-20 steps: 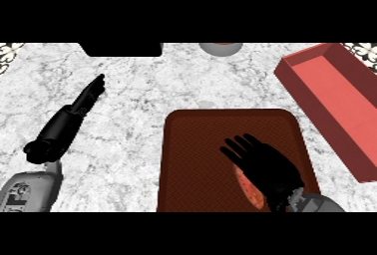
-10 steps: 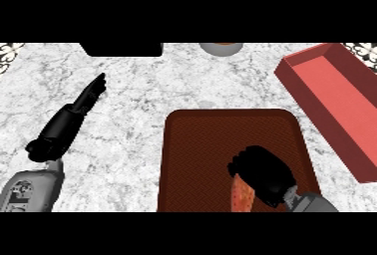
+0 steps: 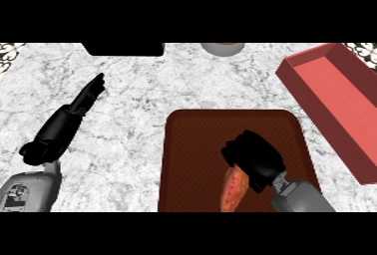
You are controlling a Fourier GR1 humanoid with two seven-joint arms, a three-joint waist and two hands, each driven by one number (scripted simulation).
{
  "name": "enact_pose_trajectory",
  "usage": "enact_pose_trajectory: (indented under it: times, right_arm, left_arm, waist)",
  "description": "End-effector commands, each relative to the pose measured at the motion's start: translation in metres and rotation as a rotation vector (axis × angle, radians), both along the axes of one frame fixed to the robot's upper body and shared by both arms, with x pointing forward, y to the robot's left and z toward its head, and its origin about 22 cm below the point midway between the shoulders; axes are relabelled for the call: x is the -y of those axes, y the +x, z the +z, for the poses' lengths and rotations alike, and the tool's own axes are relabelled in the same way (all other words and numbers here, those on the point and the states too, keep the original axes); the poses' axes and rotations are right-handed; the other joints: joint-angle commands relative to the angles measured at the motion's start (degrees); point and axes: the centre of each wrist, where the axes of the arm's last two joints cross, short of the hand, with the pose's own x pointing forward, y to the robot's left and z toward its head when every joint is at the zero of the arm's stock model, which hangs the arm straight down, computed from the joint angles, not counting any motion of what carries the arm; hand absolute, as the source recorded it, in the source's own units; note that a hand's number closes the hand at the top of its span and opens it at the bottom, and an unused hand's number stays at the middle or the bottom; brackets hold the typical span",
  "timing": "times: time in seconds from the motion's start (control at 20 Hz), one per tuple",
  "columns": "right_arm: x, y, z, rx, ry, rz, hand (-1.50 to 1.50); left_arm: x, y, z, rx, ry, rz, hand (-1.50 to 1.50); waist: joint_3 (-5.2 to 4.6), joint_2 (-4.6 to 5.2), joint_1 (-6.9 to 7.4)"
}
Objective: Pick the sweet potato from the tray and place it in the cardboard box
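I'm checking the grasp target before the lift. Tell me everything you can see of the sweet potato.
The sweet potato is a long, tapered piece, orange-red with paler mottling. It lies on the dark red-brown tray, near its front middle part, running from the tray's lower edge up toward the right robot hand. That hand's curled black fingers cover its upper end, so only the lower part shows. Whether it is lifted off the tray cannot be told.

My right hand point(image 3: 254, 160), spread flat over the dark red-brown rectangular tray point(image 3: 199, 149) a second ago, has curled its fingers down beside the elongated orange-red sweet potato point(image 3: 234, 188), more of which now shows at the hand's left.
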Motion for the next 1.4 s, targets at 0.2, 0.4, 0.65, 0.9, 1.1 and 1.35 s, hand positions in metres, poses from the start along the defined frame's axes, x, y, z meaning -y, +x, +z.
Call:
enact_pose_trajectory:
  times: [0.2,0.4,0.65,0.9,1.1,1.35]
  right_arm:
    - [-0.015,0.086,0.032,0.036,0.246,-0.542,1.50]
    - [-0.035,0.123,0.076,0.235,0.244,-0.532,1.50]
    - [-0.049,0.126,0.111,0.359,0.237,-0.541,1.50]
    - [-0.036,0.134,0.161,0.481,0.430,-0.786,1.50]
    - [0.012,0.145,0.186,0.548,0.504,-0.981,1.50]
    - [0.058,0.159,0.210,0.624,0.513,-1.120,1.50]
  left_arm:
    - [0.013,0.004,0.005,0.021,0.003,-0.038,0.00]
    - [0.002,0.008,0.000,0.005,-0.014,-0.012,0.00]
    - [0.010,0.003,-0.001,0.013,0.003,0.009,0.00]
    - [0.004,0.007,-0.015,-0.019,0.001,0.012,0.00]
    - [0.005,0.012,0.001,-0.015,-0.002,0.029,0.00]
    - [-0.001,0.016,0.001,0.011,0.000,0.010,0.00]
  waist:
    - [0.13,0.92,2.34]
    - [0.05,0.57,1.55]
    - [0.04,-0.04,-0.03]
    - [0.02,-0.07,-0.43]
    - [0.06,0.05,-0.52]
    - [0.03,0.25,-0.06]
